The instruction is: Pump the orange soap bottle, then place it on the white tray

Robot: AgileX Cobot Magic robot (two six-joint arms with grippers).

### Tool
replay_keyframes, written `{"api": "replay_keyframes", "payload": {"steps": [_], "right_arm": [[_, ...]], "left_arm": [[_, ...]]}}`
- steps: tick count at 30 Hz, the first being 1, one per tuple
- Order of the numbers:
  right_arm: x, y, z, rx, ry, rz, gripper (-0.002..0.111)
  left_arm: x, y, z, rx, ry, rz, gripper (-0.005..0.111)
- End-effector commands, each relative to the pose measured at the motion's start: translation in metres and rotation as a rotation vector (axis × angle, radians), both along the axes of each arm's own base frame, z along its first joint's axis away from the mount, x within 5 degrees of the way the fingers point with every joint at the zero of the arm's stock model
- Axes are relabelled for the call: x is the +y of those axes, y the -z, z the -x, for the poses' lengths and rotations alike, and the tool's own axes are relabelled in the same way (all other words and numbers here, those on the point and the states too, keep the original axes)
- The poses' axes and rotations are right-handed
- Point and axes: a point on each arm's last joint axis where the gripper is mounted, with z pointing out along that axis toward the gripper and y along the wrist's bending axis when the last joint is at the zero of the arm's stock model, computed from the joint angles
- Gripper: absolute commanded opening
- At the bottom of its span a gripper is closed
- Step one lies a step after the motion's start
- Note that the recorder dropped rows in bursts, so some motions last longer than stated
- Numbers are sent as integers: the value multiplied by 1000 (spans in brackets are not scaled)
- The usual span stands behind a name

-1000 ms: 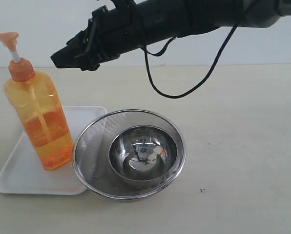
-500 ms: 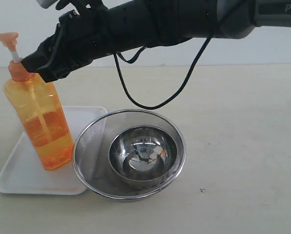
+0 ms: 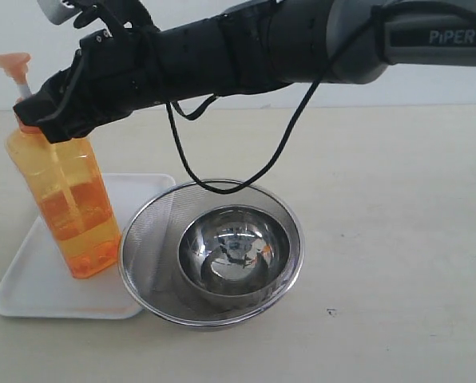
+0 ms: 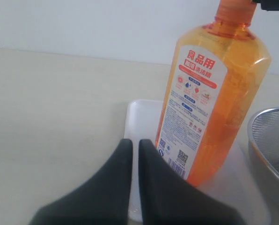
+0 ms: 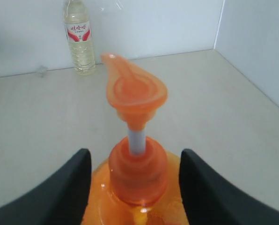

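The orange soap bottle (image 3: 62, 199) stands upright on the white tray (image 3: 30, 291) at the left, its pump head (image 3: 8, 62) raised on the white stem. My right gripper (image 3: 35, 120) has reached across to the bottle's neck. In the right wrist view the right gripper (image 5: 135, 154) is open, with one finger on each side of the orange collar (image 5: 137, 173) and a gap on both sides. My left gripper (image 4: 135, 141) is shut on nothing, held above the table, short of the tray and well away from the labelled bottle (image 4: 209, 93). It does not show in the exterior view.
A round steel mesh strainer (image 3: 142, 231) with a smaller steel bowl (image 3: 234, 251) inside overlaps the tray's right edge, right next to the bottle. A black cable (image 3: 222, 185) hangs from the right arm over the strainer. A clear bottle (image 5: 78, 37) stands by the far wall.
The right arm has swung left and down from above the strainer until its open fingers straddle the bottle's neck. The bottle, tray and bowls have not moved.
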Motion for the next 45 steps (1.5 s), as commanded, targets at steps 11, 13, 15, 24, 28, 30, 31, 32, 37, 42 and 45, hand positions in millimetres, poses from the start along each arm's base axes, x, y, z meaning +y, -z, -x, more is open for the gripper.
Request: {"api": "replay_keyframes", "payload": {"steps": [11,13,15,24,28,30,31,32,37,42,45], "right_arm": [[32,15,-7,26,-36,-35,51],[33,17,-9,36,-30,-36,51],[33,18,-10,41,-11,-32,46],[32,19,-12,41,10,-29,0],[32,18,-12,49,12,-37,0],[33,17,-14,67,49,-55,0],[35,17,-14,63,71,-51,0],[38,18,-13,54,107,-40,0],[55,21,1,6,227,6,0],[62,23,7,-5,334,29,0],[64,23,9,-14,417,43,0]], "left_arm": [[0,1,0,0,-3,16,5],[0,1,0,0,-3,16,5],[0,1,0,0,-3,16,5],[0,1,0,0,-3,16,5],[0,1,0,0,-3,16,5],[0,1,0,0,-3,16,5],[0,1,0,0,-3,16,5],[0,1,0,0,-3,16,5],[0,1,0,0,-3,16,5],[0,1,0,0,-3,16,5],[0,1,0,0,-3,16,5]]}}
